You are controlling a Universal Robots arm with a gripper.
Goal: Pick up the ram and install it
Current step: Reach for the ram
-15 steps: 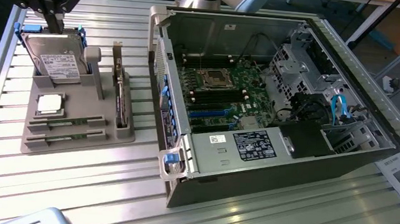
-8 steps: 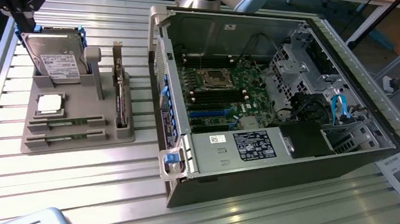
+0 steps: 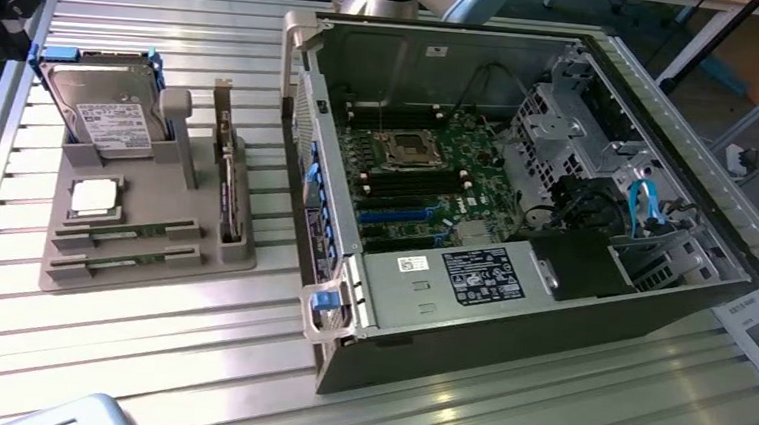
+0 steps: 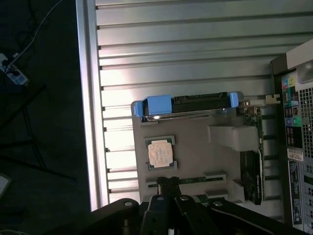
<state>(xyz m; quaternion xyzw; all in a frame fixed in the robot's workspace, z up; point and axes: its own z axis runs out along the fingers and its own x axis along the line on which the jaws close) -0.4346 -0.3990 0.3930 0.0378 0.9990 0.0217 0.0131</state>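
Exterior view: the ram (image 3: 127, 227) is standing on edge in a slot of the gray holder (image 3: 203, 260), at the exterior view's left on the slatted surface (image 3: 142, 356), beside the open computer case (image 3: 504, 352). Wrist view: the hand (image 4: 167, 195) is hanging above the holder (image 4: 195, 156), fingers pressed together and gripping nothing, tips overlapping the ram (image 4: 195, 180).

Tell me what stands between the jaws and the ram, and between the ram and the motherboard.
Nothing visible stands between the gripper and the ram, which stands bare in the holder well below the jaws. Toward the motherboard, the case wall rises between holder and board; the case is open above.
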